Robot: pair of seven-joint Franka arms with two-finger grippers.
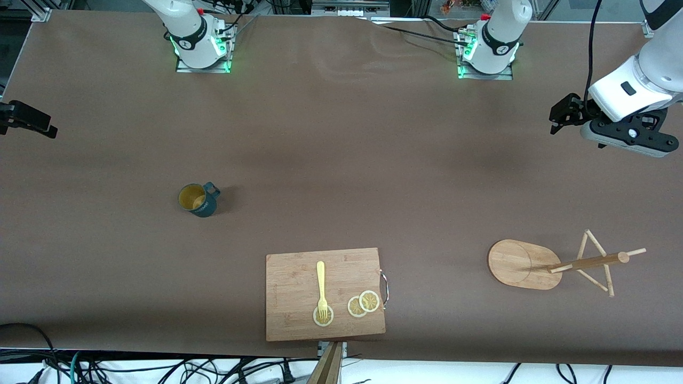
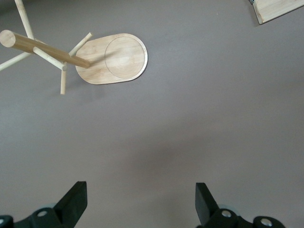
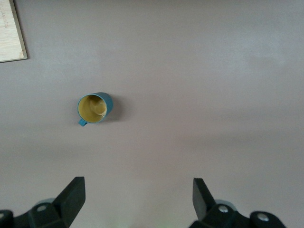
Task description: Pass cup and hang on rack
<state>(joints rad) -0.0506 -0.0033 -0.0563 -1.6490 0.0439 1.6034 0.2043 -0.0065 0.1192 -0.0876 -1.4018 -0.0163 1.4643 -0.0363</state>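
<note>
The cup (image 1: 197, 199) is a dark teal mug with a yellowish inside. It stands upright on the brown table toward the right arm's end, and its handle points toward the left arm's side. It also shows in the right wrist view as the cup (image 3: 95, 108). The rack (image 1: 573, 264), a bamboo mug tree on an oval base, stands toward the left arm's end; the rack (image 2: 111, 59) also shows in the left wrist view. My right gripper (image 1: 32, 120) (image 3: 137, 199) hangs open and empty over bare table. My left gripper (image 1: 563, 114) (image 2: 141, 202) is open and empty too, high over the table.
A wooden cutting board (image 1: 291, 277) lies near the front edge between cup and rack. On it are a yellow fork (image 1: 321, 285) and lemon slices (image 1: 363, 304). Its corner shows as the board (image 2: 275, 9) and the board (image 3: 10, 33). Cables run along the table's front edge.
</note>
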